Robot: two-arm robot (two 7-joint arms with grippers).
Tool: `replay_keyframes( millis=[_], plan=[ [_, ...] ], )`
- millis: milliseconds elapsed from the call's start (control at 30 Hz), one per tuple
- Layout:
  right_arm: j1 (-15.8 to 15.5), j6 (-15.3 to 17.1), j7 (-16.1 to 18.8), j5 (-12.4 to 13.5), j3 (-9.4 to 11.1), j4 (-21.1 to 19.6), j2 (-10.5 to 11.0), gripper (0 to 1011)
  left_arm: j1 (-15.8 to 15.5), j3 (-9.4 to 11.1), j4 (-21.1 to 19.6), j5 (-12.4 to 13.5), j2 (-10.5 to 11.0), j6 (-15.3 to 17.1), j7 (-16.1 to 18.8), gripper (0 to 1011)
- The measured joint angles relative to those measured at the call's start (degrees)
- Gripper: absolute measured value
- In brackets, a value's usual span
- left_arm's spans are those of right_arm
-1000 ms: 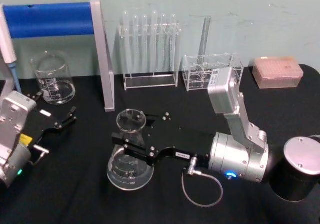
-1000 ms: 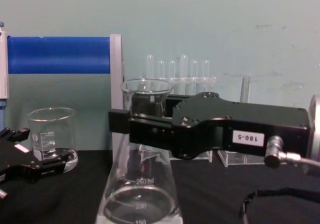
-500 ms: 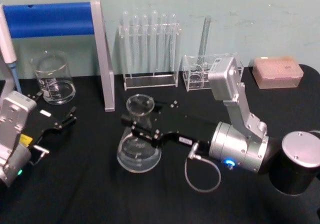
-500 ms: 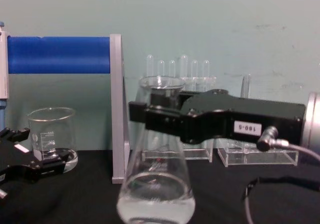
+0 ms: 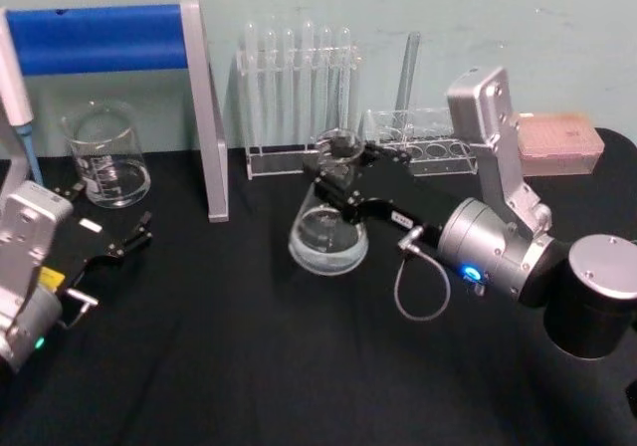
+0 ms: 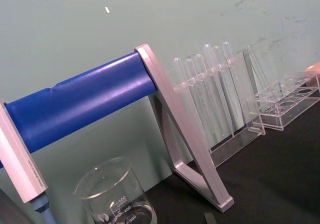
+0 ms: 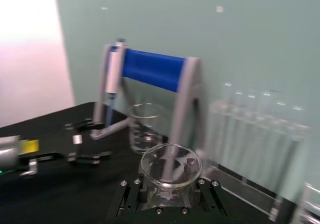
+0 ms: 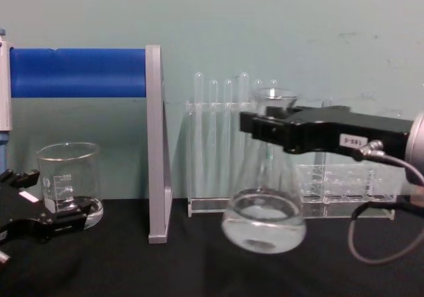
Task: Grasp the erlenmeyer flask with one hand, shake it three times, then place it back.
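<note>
right gripper: fingers clamped tight on the neck of the erlenmeyer flask, just under the rim
erlenmeyer flask: tilted, base tipped toward the robot, looks lifted off the black table, just in front of the test tube rack; some clear liquid inside
left gripper: parked far left by the beaker, fingers spread, holding nothing

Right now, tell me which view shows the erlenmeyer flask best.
Chest view: the erlenmeyer flask in full side profile, base to rim, right tool clamped on its neck. Head view: from above, neck partly hidden. Right wrist view: its rim.
</note>
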Motion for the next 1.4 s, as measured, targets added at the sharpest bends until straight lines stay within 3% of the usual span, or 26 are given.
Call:
replay_keyframes(
  millis=[267, 767, 1000, 1400],
  plan=[
    [0.24, 0.65, -4.02, -1.30, 3.31, 2.30, -2.16, 450, 0.00, 0.00, 0.00, 0.00, 0.00, 0.00, 0.00, 1001],
    [-0.02, 1.28, -5.94, -3.33, 6.21, 3.81, -4.19, 450, 0.00, 0.00, 0.00, 0.00, 0.00, 0.00, 0.00, 1001],
    [-0.66, 1.73, -4.57, -3.80, 6.15, 2.84, -4.72, 449, 0.00, 0.00, 0.00, 0.00, 0.00, 0.00, 0.00, 1001],
    [-2.77, 2.48, 0.93, -3.28, 2.49, -1.67, -3.70, 449, 0.00, 0.00, 0.00, 0.00, 0.00, 0.00, 0.00, 1001]
  ],
)
